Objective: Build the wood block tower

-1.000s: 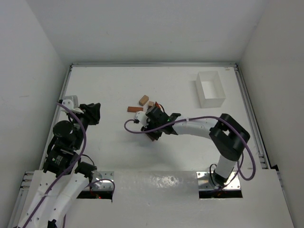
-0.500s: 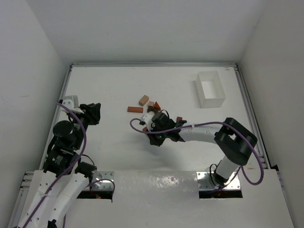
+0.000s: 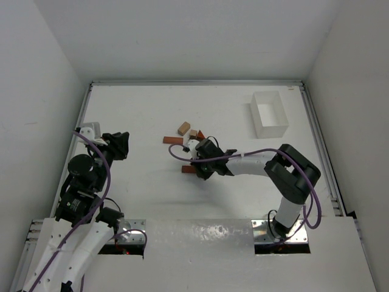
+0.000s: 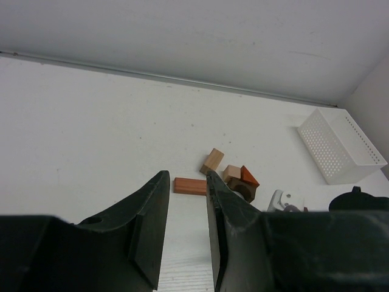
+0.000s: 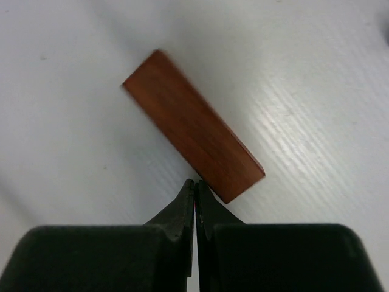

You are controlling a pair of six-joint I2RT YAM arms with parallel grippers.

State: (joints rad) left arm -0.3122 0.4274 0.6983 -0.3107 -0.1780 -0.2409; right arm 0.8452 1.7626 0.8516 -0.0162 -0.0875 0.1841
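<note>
A reddish-brown bar (image 5: 193, 143) lies flat on the white table; in the top view the bar (image 3: 188, 169) is just left of my right gripper (image 3: 197, 164). My right gripper (image 5: 194, 184) is shut and empty, its tips at the bar's long edge. A loose group of blocks lies behind it: a tan block (image 3: 183, 128), a reddish bar (image 3: 172, 139), a tan cube (image 3: 193, 132) and a red wedge (image 3: 201, 135). The left wrist view also shows a dark brown block (image 4: 242, 189) among them. My left gripper (image 4: 186, 175) is open and empty, far left of the blocks (image 3: 118, 145).
A white plastic box (image 3: 269, 114) stands at the back right, also seen in the left wrist view (image 4: 340, 146). The right arm's purple cable (image 3: 255, 153) loops over the table. Raised table edges (image 3: 194, 83) run along the back and sides.
My right gripper has shifted about near the table's middle. A reddish-brown bar now lies on the table just left of its shut tips. The left arm has not moved.
</note>
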